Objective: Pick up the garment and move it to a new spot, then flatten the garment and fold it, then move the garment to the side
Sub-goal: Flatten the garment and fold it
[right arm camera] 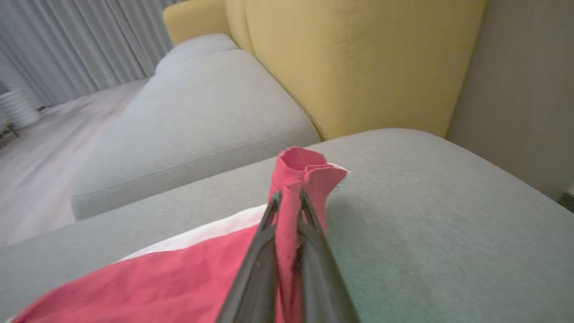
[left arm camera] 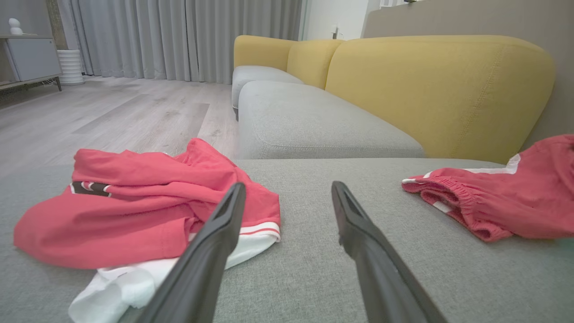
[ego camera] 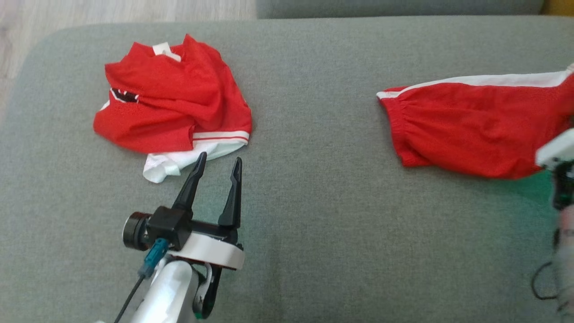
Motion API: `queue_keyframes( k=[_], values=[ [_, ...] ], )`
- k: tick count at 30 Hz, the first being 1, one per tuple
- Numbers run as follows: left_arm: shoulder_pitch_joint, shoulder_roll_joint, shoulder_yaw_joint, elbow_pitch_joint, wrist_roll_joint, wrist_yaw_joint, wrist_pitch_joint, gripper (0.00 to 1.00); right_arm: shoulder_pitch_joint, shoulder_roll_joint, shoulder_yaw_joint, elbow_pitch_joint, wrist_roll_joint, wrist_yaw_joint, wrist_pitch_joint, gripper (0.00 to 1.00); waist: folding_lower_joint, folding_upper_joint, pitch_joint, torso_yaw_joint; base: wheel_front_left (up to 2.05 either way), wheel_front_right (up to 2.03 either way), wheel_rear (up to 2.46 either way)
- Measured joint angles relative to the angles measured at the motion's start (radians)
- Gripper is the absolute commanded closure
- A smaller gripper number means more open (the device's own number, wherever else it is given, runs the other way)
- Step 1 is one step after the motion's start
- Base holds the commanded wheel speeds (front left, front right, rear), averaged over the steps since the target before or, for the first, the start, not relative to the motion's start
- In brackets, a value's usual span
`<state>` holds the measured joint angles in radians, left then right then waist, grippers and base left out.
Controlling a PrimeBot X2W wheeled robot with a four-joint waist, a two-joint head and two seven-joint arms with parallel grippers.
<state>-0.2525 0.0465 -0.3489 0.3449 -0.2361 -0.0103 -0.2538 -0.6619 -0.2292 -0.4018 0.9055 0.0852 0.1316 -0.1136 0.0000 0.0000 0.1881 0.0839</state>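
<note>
A red garment with a white side stripe and a gathered waistband lies spread at the right of the grey cushion. In the right wrist view, my right gripper is shut on a bunched edge of this garment, which sticks up between the fingers. It also shows at the right of the left wrist view. My left gripper stands open and empty over the cushion. Its tips sit just short of the white hem of a crumpled red-and-white shirt. That shirt lies left of the open left gripper.
My right wrist comes in at the right edge. Beyond the cushion are a second grey seat and a yellow sofa back. Wooden floor lies past the cushion's rounded far left corner.
</note>
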Motion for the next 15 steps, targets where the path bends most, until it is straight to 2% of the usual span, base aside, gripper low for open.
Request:
queue_keyframes(
  k=[8, 15],
  values=[
    [0.016, 0.0, -0.001, 0.002, 0.001, 0.0, 0.0, 0.0, 0.042, 0.016, 0.263, -0.11, 0.173, 0.0, -0.024, 1.0, -0.0001, 0.0, -0.042, -0.007, 0.0, 0.0, 0.0],
    [0.016, 0.0, -0.003, 0.003, 0.001, 0.0, 0.0, 0.0, 0.041, -0.008, 0.494, -0.178, 0.299, 0.0, -0.032, 1.0, 0.0001, 0.0, -0.045, 0.021, 0.0, 0.0, 0.0]
  ],
)
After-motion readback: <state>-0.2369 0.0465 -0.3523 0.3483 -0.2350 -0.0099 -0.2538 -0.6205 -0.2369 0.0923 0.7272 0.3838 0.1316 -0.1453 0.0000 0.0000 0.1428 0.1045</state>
